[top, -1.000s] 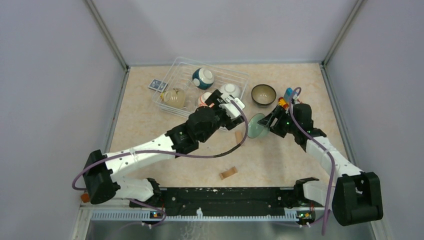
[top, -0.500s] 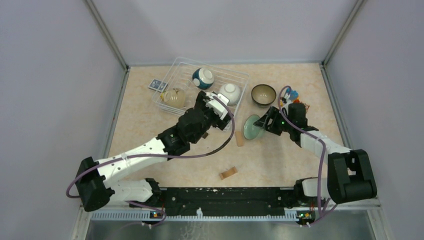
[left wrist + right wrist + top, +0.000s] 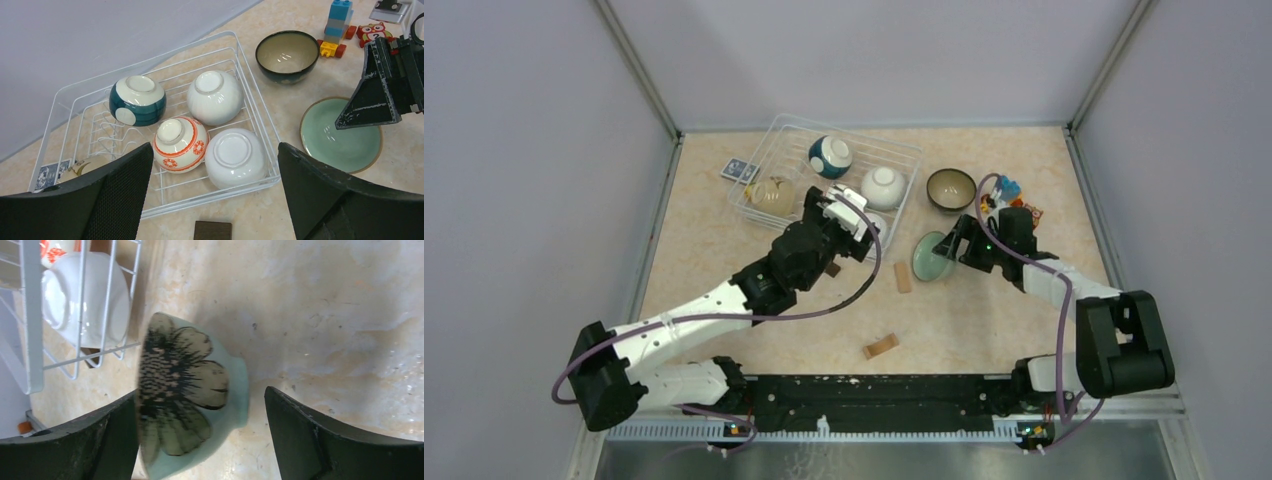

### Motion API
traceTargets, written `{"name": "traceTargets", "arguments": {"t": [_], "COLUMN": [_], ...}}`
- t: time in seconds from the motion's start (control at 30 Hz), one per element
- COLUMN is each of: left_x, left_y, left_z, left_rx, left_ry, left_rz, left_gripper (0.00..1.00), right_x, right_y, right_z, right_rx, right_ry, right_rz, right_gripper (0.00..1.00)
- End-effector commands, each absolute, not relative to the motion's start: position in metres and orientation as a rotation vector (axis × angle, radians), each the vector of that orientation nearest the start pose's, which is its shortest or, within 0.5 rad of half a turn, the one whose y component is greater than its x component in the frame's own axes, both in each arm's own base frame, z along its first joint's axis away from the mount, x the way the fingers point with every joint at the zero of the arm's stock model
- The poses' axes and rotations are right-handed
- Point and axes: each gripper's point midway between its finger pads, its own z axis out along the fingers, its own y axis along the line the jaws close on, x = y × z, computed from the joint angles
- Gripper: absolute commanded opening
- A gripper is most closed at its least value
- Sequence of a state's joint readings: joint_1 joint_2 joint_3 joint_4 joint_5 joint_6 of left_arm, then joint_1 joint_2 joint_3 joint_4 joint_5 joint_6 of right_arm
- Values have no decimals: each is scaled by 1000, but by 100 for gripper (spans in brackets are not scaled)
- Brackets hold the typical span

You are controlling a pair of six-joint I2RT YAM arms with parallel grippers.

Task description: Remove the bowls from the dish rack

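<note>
Five bowls sit upside down in the white wire dish rack [image 3: 100, 127] at the back of the table [image 3: 984, 330], just left of centre. A teal-and-white bowl [image 3: 137, 100] and a plain white bowl [image 3: 215, 96] are at the back. An orange-patterned bowl [image 3: 180, 144] and a second white bowl [image 3: 235, 157] touch each other at the front wall, and a beige bowl [image 3: 771, 193] is at the rack's left end. The left gripper [image 3: 215, 150] hovers over the rack's near edge, fingers spread wide and gripping nothing. Two more bowls are out on the table to the right of the rack. A dark bowl with a pale lining [image 3: 287, 55] stands upright, and nearer the arms a pale green bowl [image 3: 340, 135], a dark flower painted on the outside, is tipped with its mouth toward the rack. The right gripper [image 3: 200, 392] brackets the green bowl with fingers parted, one against the rim and the other clear of the bowl's outside. Toy bricks [image 3: 337, 20] and an owl figure [image 3: 375, 32] lie beyond the dark bowl.
</note>
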State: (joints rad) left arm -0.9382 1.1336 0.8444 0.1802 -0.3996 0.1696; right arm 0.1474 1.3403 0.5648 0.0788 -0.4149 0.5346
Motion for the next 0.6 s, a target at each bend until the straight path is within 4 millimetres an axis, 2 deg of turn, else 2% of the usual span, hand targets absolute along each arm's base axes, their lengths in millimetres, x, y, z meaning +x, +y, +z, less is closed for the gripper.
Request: {"name": "traceTargets", "arguments": {"t": [0.0, 0.07, 0.2, 0.57], "left_x": [290, 290, 290, 289], "left_y": [-262, -262, -261, -262], "left_z": [298, 297, 293, 286], "left_rx": [522, 519, 514, 483], "left_ry": [1500, 1505, 1508, 1520], "left_rz": [-283, -285, -286, -318], "left_gripper": [97, 97, 97, 97], "right_x": [326, 326, 325, 314], "right_y": [119, 113, 107, 86], "right_z": [74, 75, 76, 72], "right_rx": [243, 256, 270, 367], "right_ry": [2303, 2302, 2312, 2370], "right_rz": [681, 638, 588, 449], "right_gripper": [89, 93, 93, 82]}}
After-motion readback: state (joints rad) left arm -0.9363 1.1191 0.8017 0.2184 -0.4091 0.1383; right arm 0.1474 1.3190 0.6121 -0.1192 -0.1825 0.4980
